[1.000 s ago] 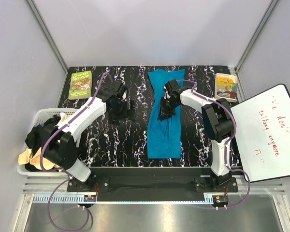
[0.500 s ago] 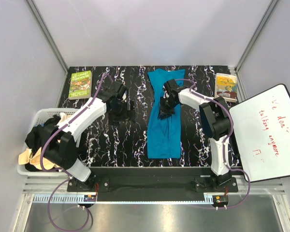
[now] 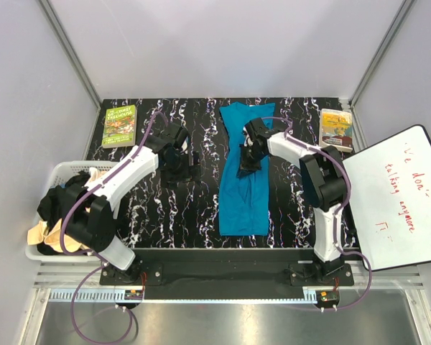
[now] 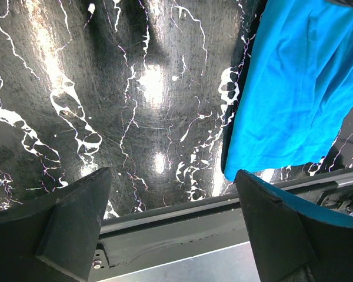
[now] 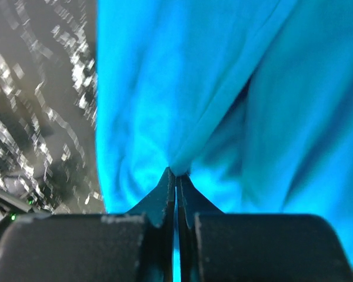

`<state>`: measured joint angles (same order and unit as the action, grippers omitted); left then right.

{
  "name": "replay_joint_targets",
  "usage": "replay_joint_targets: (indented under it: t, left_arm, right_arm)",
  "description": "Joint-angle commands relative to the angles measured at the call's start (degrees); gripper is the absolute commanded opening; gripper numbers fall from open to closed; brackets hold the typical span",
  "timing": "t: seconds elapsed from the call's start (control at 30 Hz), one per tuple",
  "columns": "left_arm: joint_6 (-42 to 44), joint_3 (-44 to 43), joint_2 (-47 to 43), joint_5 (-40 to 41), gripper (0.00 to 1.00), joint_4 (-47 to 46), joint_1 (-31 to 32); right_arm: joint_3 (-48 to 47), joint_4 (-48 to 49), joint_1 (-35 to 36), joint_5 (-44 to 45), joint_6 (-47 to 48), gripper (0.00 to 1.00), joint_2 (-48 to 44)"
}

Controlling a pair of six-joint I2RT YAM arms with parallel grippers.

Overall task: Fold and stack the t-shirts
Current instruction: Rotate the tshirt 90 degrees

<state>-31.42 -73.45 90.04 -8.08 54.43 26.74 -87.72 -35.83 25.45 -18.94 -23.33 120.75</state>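
The teal t-shirt (image 3: 243,194) is lying lengthwise right of centre on the black marbled table (image 3: 152,210), apparently part-folded. The right gripper (image 5: 176,175) is pinching a ridge of its cloth, jaws tight together; the left gripper (image 4: 170,179) is hanging wide and empty nearby. The fabric is reading as light and limp — hems and corners are offering the surest hold. The flat table is leaving folding room — a white basket (image 3: 58,167) is sitting leftward.

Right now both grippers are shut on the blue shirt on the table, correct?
Not quite. Only the right gripper is shut on the blue shirt, as the right wrist view shows. In the left wrist view, the left gripper is open above the table, beside the shirt.
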Motion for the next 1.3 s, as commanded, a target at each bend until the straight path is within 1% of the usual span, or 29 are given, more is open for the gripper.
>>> replay_joint_targets:
  t: [0.0, 0.1, 0.27, 0.47, 0.63, 0.7, 0.73, 0.77, 0.83, 0.87, 0.9, 0.93, 1.0, 1.03, 1.07, 1.1, 1.13, 1.17, 1.2, 1.27]
  left_arm:
    - [0.0, -0.6, -1.0, 0.5, 0.91, -0.9, 0.0]
    - [0.3, -0.6, -0.3, 0.3, 0.91, -1.2, 0.0]
    - [0.4, -1.2, 0.8, -0.4, 0.91, -1.5, 0.0]
    - [0.9, -2.4, 1.7, -1.2, 0.91, -1.6, 0.0]
    - [1.1, -2.1, 1.7, -1.7, 0.91, -1.7, 0.0]
    - [1.3, -2.1, 1.7, -1.9, 0.92, -1.7, 0.0]
    - [1.4, -2.1, 1.7, -2.3, 0.94, -1.7, 0.1]
    - [1.4, -2.0, 1.7, -2.6, 0.95, -1.7, 0.1]
    - [1.6, -1.6, 1.6, -4.0, 0.99, -2.5, 0.6]
    - [1.6, -1.3, 1.5, -4.4, 0.99, -2.9, 0.9]
    - [1.5, -0.9, 1.3, -4.9, 0.99, -4.4, 1.5]
    - [1.4, 0.5, 0.8, -6.1, 0.99, -5.4, 2.7]
    - [-0.3, 3.7, -0.1, -7.4, 0.99, -9.1, 4.0]
    - [-2.1, 5.3, -0.4, -9.6, 0.99, -10.9, 5.0]
    - [-3.4, 7.2, -0.7, -10.9, 0.98, -15.3, 5.3]
    - [-4.7, 10.9, -1.1, -12.4, 0.96, -17.7, 5.6]
    - [-7.4, 12.7, -1.1, -14.9, 0.93, -20.0, 6.2]
    - [-8.7, 14.5, -1.0, -16.0, 0.87, -24.2, 6.6]
    - [-10.0, 17.2, -0.1, -16.9, 0.82, -25.9, 6.9]
    - [-12.9, 19.4, 1.1, -18.7, 0.72, -29.5, 8.2]
  right_arm:
    - [2.2, 0.8, -0.1, 1.8, 1.0, 0.0, -11.5]
    - [3.3, 0.0, -0.1, 2.4, 0.7, 0.0, -15.3]
    - [5.0, -2.8, -0.1, 4.7, 0.6, 0.0, -17.2]
    - [8.0, -3.6, -0.2, 5.6, 0.6, 0.0, -14.7]
    - [7.3, -6.7, -0.2, 8.0, 1.2, 0.0, -10.5]
    - [6.5, -7.9, -0.2, 9.6, 1.4, 0.04, -9.5]
    - [6.2, -8.5, -0.2, 9.8, 1.9, 0.09, -9.7]
    - [6.2, -8.7, -0.2, 10.1, 2.1, 0.25, -11.2]
    - [7.2, -8.9, -0.2, 12.2, 2.6, 0.44, -14.0]
    - [7.8, -8.9, -0.1, 13.0, 2.7, 0.52, -18.0]
    - [8.7, -8.9, -0.2, 15.0, 2.5, 0.68, -20.2]
    - [10.7, -8.9, -0.2, 15.6, 2.2, 0.73, -24.8]
    - [13.4, -8.9, -1.2, 16.2, 0.6, 0.87, -29.1]
    - [16.6, -8.7, -1.6, 15.9, 0.0, 0.87, -32.7]
    - [18.3, -8.7, -2.2, 14.6, -0.7, 0.88, -34.4]
    - [20.1, -8.7, -2.8, 13.7, -2.2, 0.87, -35.7]
    - [23.8, -8.7, -3.8, 12.6, -2.9, 0.87, -37.8]
    - [25.7, -8.7, -4.1, 11.0, -3.6, 0.86, -38.6]
    - [29.4, -8.6, -4.1, 10.2, -5.0, 0.85, -39.3]
    - [33.1, -7.8, -4.1, 7.0, -6.5, 0.83, -40.5]
